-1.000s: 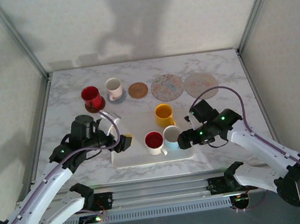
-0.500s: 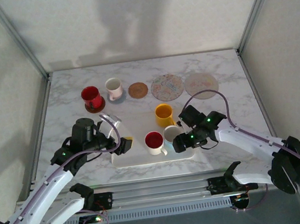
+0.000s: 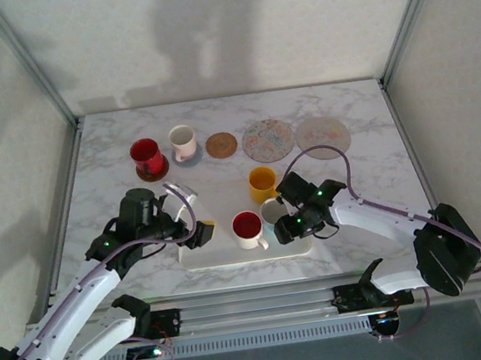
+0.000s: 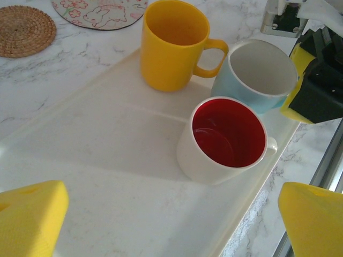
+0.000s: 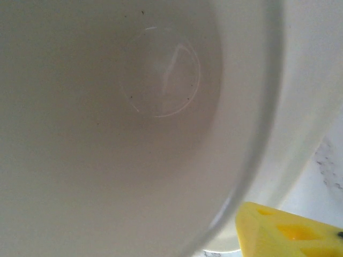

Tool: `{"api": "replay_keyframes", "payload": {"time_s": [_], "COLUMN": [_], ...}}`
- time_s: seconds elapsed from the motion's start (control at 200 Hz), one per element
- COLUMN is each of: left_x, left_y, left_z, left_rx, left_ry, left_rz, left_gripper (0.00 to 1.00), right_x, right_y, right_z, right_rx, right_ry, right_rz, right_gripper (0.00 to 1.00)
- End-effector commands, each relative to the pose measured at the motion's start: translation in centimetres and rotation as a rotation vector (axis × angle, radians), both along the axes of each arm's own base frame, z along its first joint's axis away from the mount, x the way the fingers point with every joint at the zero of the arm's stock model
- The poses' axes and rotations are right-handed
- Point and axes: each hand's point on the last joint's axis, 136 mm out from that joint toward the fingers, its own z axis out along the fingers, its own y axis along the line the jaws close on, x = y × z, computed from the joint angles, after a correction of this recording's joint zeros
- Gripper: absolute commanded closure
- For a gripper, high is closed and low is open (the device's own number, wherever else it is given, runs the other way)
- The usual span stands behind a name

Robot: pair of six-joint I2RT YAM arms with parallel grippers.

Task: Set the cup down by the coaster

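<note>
The step in hand is judged to be the grasp of the pale blue cup (image 3: 274, 215), which stands at the right end of the tray (image 3: 206, 255), touching or just beside the red-lined cup (image 3: 247, 229) and near the yellow cup (image 3: 262, 183). The right pincer (image 3: 286, 222) is placed at the cup's rim. In the right wrist view the cup's inside (image 5: 134, 107) is seen from close above, with one yellow finger (image 5: 284, 230) at the rim, but whether the jaws are closed on the wall cannot be told. The left pincer (image 3: 201, 231) is held wide apart over the left end of the tray and carries nothing. Before any lift, one finger should be confirmed inside the wall and one outside, and a firm closure made. The cup should be raised straight up until the tray lip and the neighbouring cups are cleared, since a sideways pull could drag the red-lined cup. It should be kept upright in transit. An unoccupied coaster at the far side of the desk (image 3: 117, 187) is to be chosen: the wicker coaster (image 3: 221, 144), the floral coaster (image 3: 267, 139) or the beige coaster (image 3: 322, 135).
</note>
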Motion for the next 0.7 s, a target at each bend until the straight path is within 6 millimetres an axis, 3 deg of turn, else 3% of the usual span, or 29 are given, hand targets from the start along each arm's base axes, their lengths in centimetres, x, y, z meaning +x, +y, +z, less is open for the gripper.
{"api": "replay_keyframes", "payload": {"time_s": [0.0, 0.696], "left_x": [-0.03, 0.51], "left_y": [-0.51, -0.62], "left_z": [0.15, 0.56], "left_rx": [-0.009, -0.033], "left_ry": [-0.023, -0.019], "left_rz": [-0.029, 0.0], "left_gripper": [0.0, 0.0], "right_x": [0.37, -0.04], "right_y": [0.13, 0.39], "right_z": [-0.66, -0.64], "right_rx": [-0.025, -0.084], "right_ry": [-0.029, -0.095], "right_rz": [0.02, 0.122], "right_gripper": [0.4, 0.69]}}
